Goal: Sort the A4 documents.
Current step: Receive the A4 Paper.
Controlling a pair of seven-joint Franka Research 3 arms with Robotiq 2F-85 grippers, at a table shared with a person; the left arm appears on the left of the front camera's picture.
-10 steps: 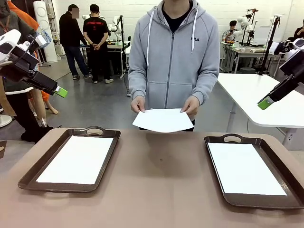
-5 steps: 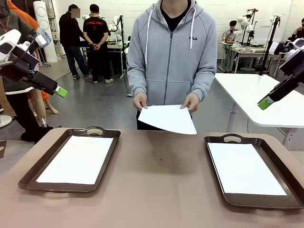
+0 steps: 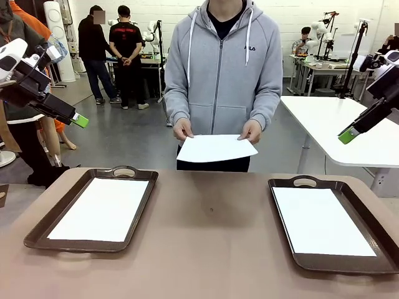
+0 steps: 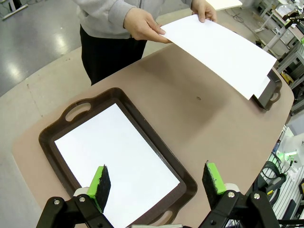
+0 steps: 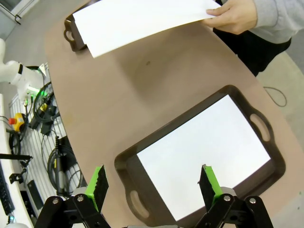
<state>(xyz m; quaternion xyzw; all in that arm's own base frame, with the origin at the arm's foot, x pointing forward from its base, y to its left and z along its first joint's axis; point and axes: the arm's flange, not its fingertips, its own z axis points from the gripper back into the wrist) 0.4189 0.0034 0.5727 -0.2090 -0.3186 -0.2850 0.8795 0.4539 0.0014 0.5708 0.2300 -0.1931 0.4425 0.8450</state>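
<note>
Both claws hang spread wide and empty: left claw (image 4: 156,183) above its tray (image 4: 57,137), right claw (image 5: 154,185) likewise. The person's hands (image 3: 182,129) hold a sheet (image 3: 215,148) above the worktop's (image 3: 212,230) far edge.

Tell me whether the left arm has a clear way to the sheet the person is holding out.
Probably yes. The left gripper hangs open above the left tray, and nothing stands between it and the held sheet. The person's hands grip the far edge, leaving the near edge free.
</note>
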